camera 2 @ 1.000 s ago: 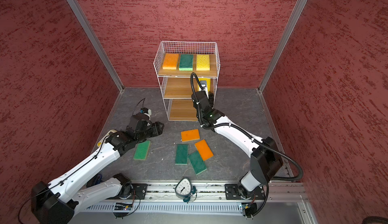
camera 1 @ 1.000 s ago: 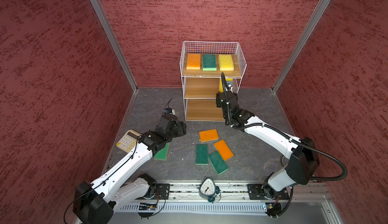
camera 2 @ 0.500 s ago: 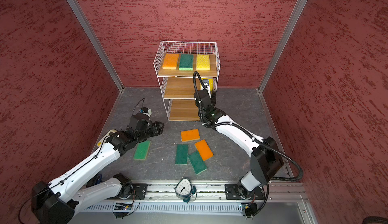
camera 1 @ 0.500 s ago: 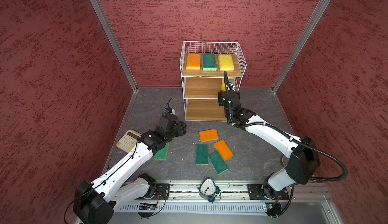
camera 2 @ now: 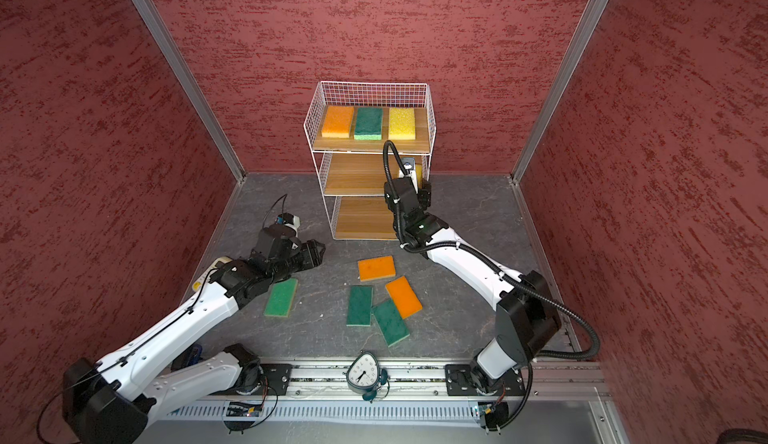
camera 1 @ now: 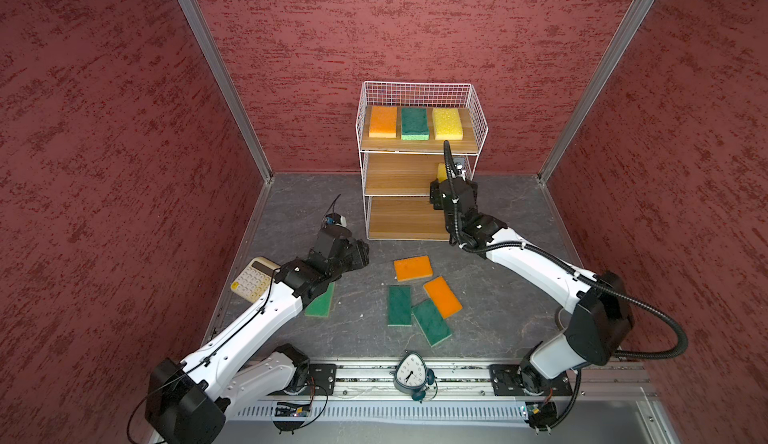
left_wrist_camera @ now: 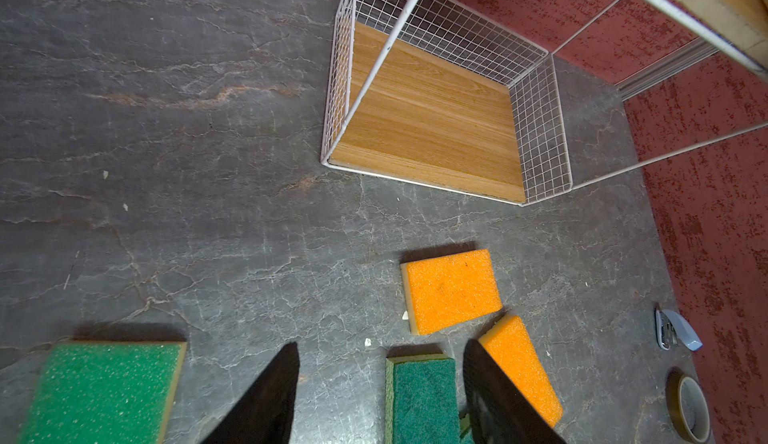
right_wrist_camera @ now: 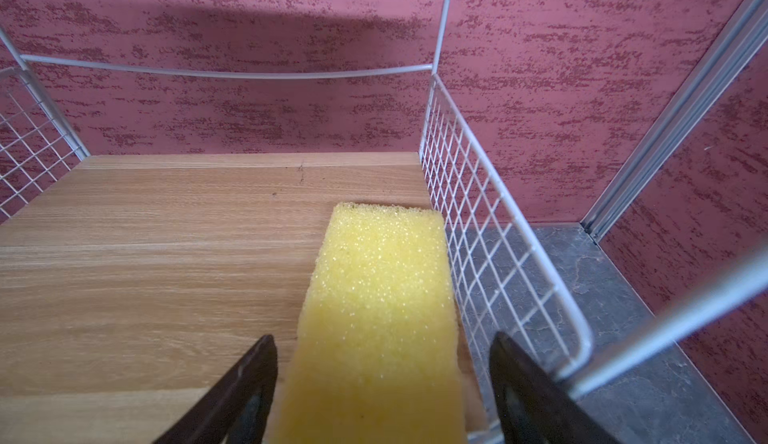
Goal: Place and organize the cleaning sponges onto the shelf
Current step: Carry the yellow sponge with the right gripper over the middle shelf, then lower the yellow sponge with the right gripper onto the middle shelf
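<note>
The shelf (camera 1: 399, 175) stands at the back, its top tier holding an orange (camera 1: 383, 121), a green (camera 1: 414, 123) and a yellow sponge (camera 1: 447, 123). My right gripper (right_wrist_camera: 382, 338) is at the middle board's right end, open. A second yellow sponge (right_wrist_camera: 378, 304) lies flat on that board between the spread fingers, beside the wire side. My left gripper (left_wrist_camera: 381, 343) hovers open and empty over the floor. Below it lie a green sponge (left_wrist_camera: 99, 392), a dark green one (left_wrist_camera: 424, 400) and two orange ones (left_wrist_camera: 451, 290) (left_wrist_camera: 521, 367). Another green sponge (camera 1: 431, 322) lies nearer the front.
A cream calculator (camera 1: 252, 281) lies at the left wall under my left arm. A clock (camera 1: 410, 375) stands on the front rail. A stapler (left_wrist_camera: 675, 329) and a tape roll (left_wrist_camera: 688, 408) lie on the floor near the right arm's base.
My right gripper has opened and let go of the yellow sponge, which now rests on the middle board. The left arm has not moved.
</note>
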Controlling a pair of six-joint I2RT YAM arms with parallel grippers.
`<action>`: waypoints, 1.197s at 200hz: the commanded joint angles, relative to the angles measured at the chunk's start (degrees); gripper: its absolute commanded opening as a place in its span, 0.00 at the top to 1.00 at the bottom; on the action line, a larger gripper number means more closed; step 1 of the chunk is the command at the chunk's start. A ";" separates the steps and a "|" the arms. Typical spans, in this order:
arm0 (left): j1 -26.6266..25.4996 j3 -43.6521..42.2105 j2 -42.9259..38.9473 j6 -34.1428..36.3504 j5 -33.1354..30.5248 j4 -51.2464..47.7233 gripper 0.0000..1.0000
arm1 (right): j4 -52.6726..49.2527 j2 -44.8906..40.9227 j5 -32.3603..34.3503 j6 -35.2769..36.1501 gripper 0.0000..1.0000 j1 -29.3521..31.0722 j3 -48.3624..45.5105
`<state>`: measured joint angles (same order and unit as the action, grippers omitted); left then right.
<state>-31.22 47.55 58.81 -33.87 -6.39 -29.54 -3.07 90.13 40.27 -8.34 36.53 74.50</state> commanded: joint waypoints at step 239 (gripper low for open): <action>0.29 1.79 -5.33 1.41 -2.92 -6.08 0.35 | -7.83 1.63 -0.13 -3.84 0.19 -0.40 3.69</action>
<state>-31.22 48.01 53.82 -33.56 -8.34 -35.18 -10.63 90.87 38.68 -11.53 36.53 76.47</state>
